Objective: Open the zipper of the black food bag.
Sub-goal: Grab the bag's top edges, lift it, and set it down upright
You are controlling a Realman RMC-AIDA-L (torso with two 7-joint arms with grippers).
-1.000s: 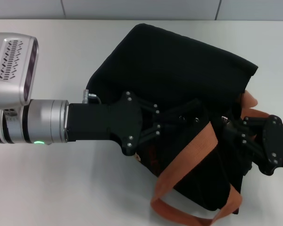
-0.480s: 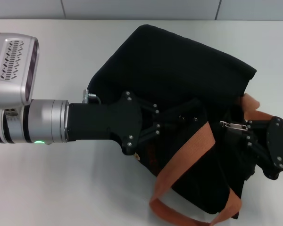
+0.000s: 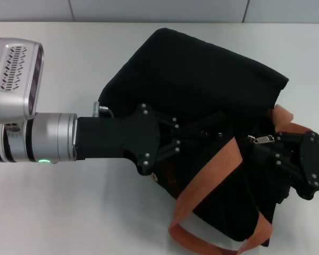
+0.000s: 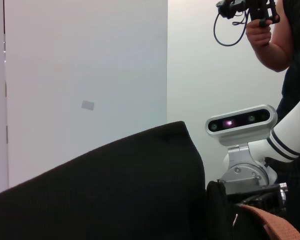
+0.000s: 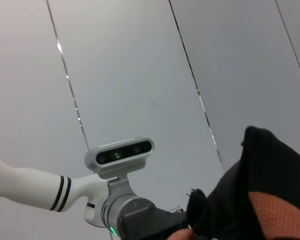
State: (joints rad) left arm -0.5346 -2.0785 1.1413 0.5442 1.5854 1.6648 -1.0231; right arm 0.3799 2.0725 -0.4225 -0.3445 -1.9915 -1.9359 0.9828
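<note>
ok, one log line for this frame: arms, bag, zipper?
left gripper: pressed on boxy black fabric food bag | right gripper: at small silver zipper pull tab | orange-brown strap handles: slack

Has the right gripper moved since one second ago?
Yes. The right gripper shifted slightly to the right, and the silver pull tab now shows.

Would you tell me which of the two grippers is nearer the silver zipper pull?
The right gripper: the pull lies just beside its tips, whereas the left gripper presses the bag farther away.
</note>
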